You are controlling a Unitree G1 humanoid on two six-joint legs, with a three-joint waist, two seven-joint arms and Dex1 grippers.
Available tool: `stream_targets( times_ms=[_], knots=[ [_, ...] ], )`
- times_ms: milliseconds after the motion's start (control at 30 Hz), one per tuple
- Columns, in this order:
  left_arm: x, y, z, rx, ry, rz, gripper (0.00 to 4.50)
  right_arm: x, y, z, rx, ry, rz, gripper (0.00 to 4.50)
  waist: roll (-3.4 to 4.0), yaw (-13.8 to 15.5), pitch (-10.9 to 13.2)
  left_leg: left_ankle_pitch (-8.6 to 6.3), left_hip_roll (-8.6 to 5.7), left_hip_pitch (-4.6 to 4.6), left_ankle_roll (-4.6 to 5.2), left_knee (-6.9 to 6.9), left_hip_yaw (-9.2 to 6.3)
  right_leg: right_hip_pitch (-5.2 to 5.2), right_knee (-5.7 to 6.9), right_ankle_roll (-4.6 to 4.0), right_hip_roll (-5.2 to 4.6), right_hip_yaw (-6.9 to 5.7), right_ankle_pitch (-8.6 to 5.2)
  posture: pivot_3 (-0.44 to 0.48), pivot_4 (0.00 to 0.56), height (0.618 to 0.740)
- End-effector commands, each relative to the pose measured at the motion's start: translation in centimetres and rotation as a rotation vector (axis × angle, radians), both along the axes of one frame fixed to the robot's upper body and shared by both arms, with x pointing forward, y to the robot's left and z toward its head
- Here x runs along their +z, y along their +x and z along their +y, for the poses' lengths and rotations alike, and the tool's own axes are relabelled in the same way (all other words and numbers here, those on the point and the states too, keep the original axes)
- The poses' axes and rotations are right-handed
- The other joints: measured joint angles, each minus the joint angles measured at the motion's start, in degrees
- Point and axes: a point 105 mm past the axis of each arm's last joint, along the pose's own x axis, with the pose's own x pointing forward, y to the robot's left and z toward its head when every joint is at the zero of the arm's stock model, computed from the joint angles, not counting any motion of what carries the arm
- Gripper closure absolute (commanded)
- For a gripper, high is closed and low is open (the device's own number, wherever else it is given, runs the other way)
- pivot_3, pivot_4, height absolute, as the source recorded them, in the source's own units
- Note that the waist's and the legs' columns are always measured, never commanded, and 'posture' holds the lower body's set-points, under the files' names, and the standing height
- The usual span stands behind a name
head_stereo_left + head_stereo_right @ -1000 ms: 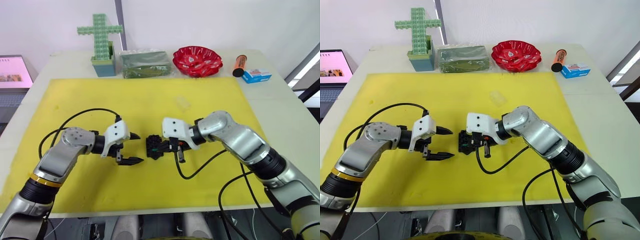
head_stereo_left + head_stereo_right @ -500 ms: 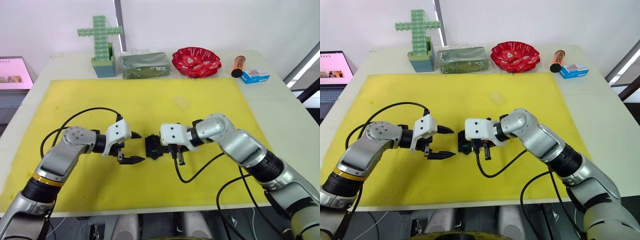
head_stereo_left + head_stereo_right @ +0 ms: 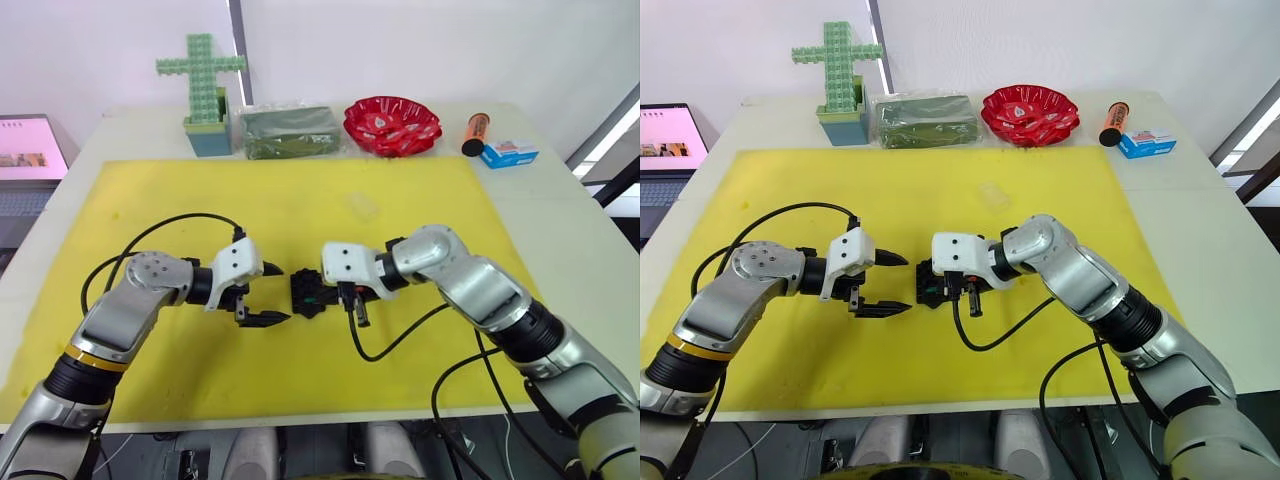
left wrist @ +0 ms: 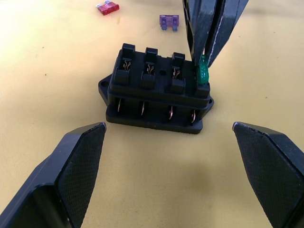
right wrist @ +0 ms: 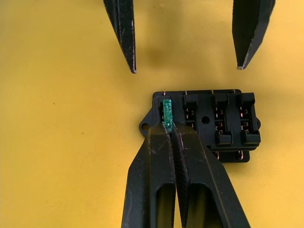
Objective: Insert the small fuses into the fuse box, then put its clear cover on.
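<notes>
- Our left gripper (image 3: pixel 264 296) sits on the left of the yellow mat (image 3: pixel 150 200), its fingers wide apart and holding nothing. It points at the box from just beside it.
- The fuse box (image 4: pixel 156 90) lies in the middle of the mat, between our two grippers. It looks hard, small and light, so we think it could slide if we push on it. We could hold its long sides with the left gripper to keep it put.
- The green fuse (image 5: pixel 166 111) stands in the end slot of the box. It is tiny, thin and smooth, so we think it could slip or tip. We should pinch only its flat plastic top.
- Our right gripper (image 5: pixel 170 128) has its fingers pressed together on the green fuse.
- The red fuse (image 4: pixel 107 7) and the purple fuse (image 4: pixel 169 22) lie loose on the mat just past the box.
- The clear cover (image 3: pixel 364 206) lies farther back on the mat, well apart from the box. It looks thin and light, so we should hold it softly by its sides.
</notes>
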Motion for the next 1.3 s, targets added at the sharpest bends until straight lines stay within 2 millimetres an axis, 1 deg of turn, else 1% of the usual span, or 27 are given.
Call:
stream_targets(
  times_ms=[33,167,267,367,567,767,933,1033,1133,1167,1300],
  knots=[
    [0.8,0.0,-0.4,-0.027,0.001,-0.040,0.01,0.8,0.5,-0.2,-0.043,0.030,0.001,4.50,0.00,-0.01,0.00,0.00,0.00,0.00,0.00,-0.01,0.00,-0.01,0.00,0.00,0.00,0.00,0.00,0.000,0.150,0.740],
    [0.8,0.1,-0.5,-0.025,0.002,-0.042,0.01,1.4,0.0,0.0,-0.030,0.046,0.029,4.50,0.01,0.03,0.01,0.00,0.00,-0.01,0.00,-0.02,0.00,-0.02,-0.01,0.00,0.00,0.00,0.00,0.000,0.150,0.740],
    [0.7,0.1,-0.4,-0.025,0.005,-0.043,0.01,1.5,0.0,-0.1,-0.025,0.042,0.023,4.50,0.01,0.03,0.02,0.00,0.00,-0.04,0.00,-0.02,0.00,-0.04,-0.01,0.00,0.00,0.00,0.00,0.000,0.150,0.740],
    [0.6,0.1,-0.4,-0.026,0.007,-0.044,0.00,1.5,0.0,-0.1,-0.024,0.040,0.023,3.80,0.01,0.03,0.02,0.00,0.00,-0.05,0.00,-0.03,0.00,-0.05,-0.02,0.01,0.00,0.00,-0.01,0.000,0.150,0.740],
    [0.5,0.1,-0.4,-0.022,0.003,-0.043,0.00,1.8,0.0,0.1,-0.038,0.062,0.049,3.80,0.01,0.00,0.02,0.00,0.00,-0.19,0.00,-0.03,0.00,-0.19,-0.01,0.01,0.00,0.00,-0.01,0.000,0.150,0.740],
    [0.4,0.1,-0.3,-0.016,0.003,-0.041,0.00,3.3,-0.6,0.0,0.005,0.085,0.041,3.80,0.01,0.00,0.03,0.00,0.00,-0.41,0.00,0.00,-0.01,-0.40,0.00,0.02,0.00,0.00,0.00,0.000,0.150,0.740],
    [0.3,0.1,-0.3,-0.010,0.003,-0.045,0.00,4.5,-0.1,0.1,-0.008,0.131,0.024,3.80,0.01,0.03,0.03,0.00,0.00,-0.45,0.00,0.00,-0.02,-0.44,0.00,0.02,0.00,-0.01,0.00,0.000,0.150,0.740],
    [0.2,0.0,-0.2,-0.010,0.003,-0.044,0.00,4.7,0.0,0.5,-0.009,0.152,0.022,3.80,0.01,0.01,0.03,0.00,0.00,-0.46,0.00,0.00,-0.01,-0.44,0.00,0.02,0.00,-0.01,0.00,0.000,0.150,0.740],
    [0.2,0.0,-0.2,-0.010,0.004,-0.044,0.00,4.5,-0.7,1.1,0.027,0.172,0.047,4.37,0.01,-0.04,0.02,0.00,0.00,-0.46,0.00,0.00,-0.01,-0.44,0.00,0.02,0.00,-0.01,0.00,0.000,0.150,0.740],
    [0.2,0.1,-0.2,-0.009,0.005,-0.045,0.00,4.3,-0.9,1.3,0.035,0.175,0.053,4.44,0.01,-0.04,0.03,0.00,0.00,-0.46,0.00,0.00,-0.01,-0.45,0.00,0.02,0.00,-0.01,0.00,0.000,0.150,0.740],
    [0.3,0.1,-0.1,-0.008,0.007,-0.050,0.00,3.4,-1.1,1.5,0.042,0.169,0.060,4.44,0.01,0.10,0.02,0.00,0.00,-0.46,0.00,0.01,-0.01,-0.44,0.00,0.02,0.00,-0.01,0.00,0.000,0.150,0.740]
  ],
)
